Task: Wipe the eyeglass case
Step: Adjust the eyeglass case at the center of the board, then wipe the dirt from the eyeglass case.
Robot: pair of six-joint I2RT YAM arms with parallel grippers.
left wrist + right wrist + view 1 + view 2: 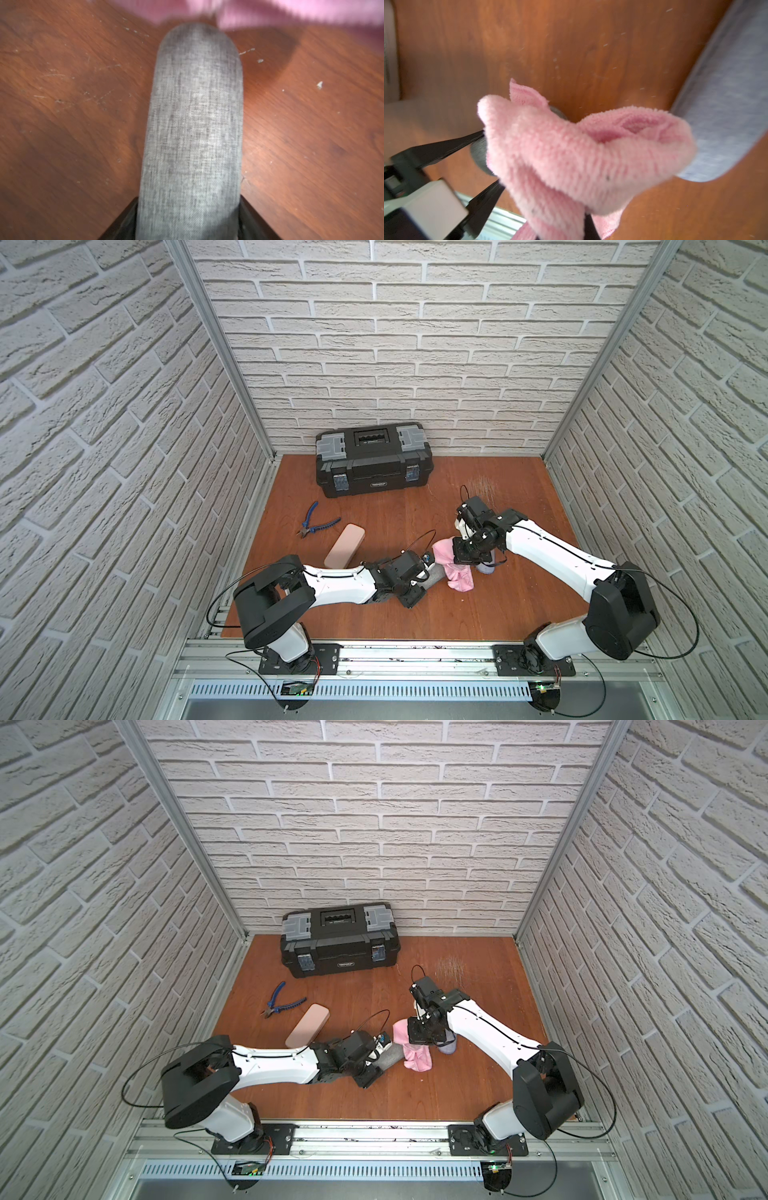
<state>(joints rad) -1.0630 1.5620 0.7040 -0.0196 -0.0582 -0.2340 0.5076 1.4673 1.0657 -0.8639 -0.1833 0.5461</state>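
A dark grey fabric eyeglass case (pixel 195 114) lies on the wooden table (pixel 415 614) in front of the middle. My left gripper (pixel 422 580) is closing on its near end, one black finger against each long side. The case's far end (pixel 436 574) points at a pink cloth (pixel 457 576). My right gripper (pixel 463 558) is shut on that cloth (pixel 581 155), which hangs bunched over its fingers and hides them. The cloth (pixel 291 12) hangs at the case's far end. I cannot tell whether it touches the case.
A blue-grey case (pixel 724 104) lies under my right wrist, just right of the cloth. A beige-pink case (pixel 345 549) and blue-handled pliers (pixel 316 524) lie at the left. A shut black toolbox (pixel 374 460) stands against the back wall.
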